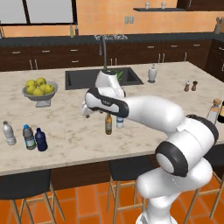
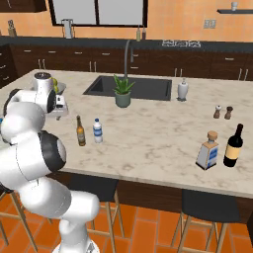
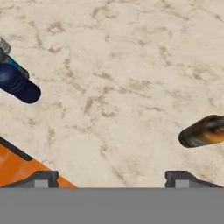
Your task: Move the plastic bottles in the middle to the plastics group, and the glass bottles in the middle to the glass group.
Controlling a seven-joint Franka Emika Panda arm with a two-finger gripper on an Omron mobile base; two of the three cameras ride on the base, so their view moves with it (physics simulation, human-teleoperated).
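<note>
Spread wide apart, the gripper's (image 3: 112, 176) two dark fingertips stood at the bottom of the hand view with nothing between them, over bare marble countertop (image 3: 131, 65). In that view the dark navy bottle (image 3: 18, 84) lay at the left edge and the amber-brown bottle (image 3: 203, 131) at the right edge, both clear of the fingers.

In the left base view, the navy bottle (image 1: 40, 139) stood at the lower left of the island counter (image 1: 65, 127), just beside the blue-capped clear bottle (image 1: 29, 137), with the greyish clear bottle (image 1: 8, 133) near them at the far left. The amber-brown bottle (image 1: 108, 124) and another blue-capped clear bottle (image 1: 119, 122) stood upright side by side near the frame's centre, partly behind the arm's forearm.

In the right base view, those two showed left of centre: amber bottle (image 2: 80, 131) and blue-capped bottle (image 2: 98, 131). At the lower right stood the tan-topped pale bottle (image 2: 208, 150) and the dark, nearly black bottle (image 2: 233, 146), close together. A bowl of yellow-green fruit (image 1: 40, 90) sat at the left base view's left.
</note>
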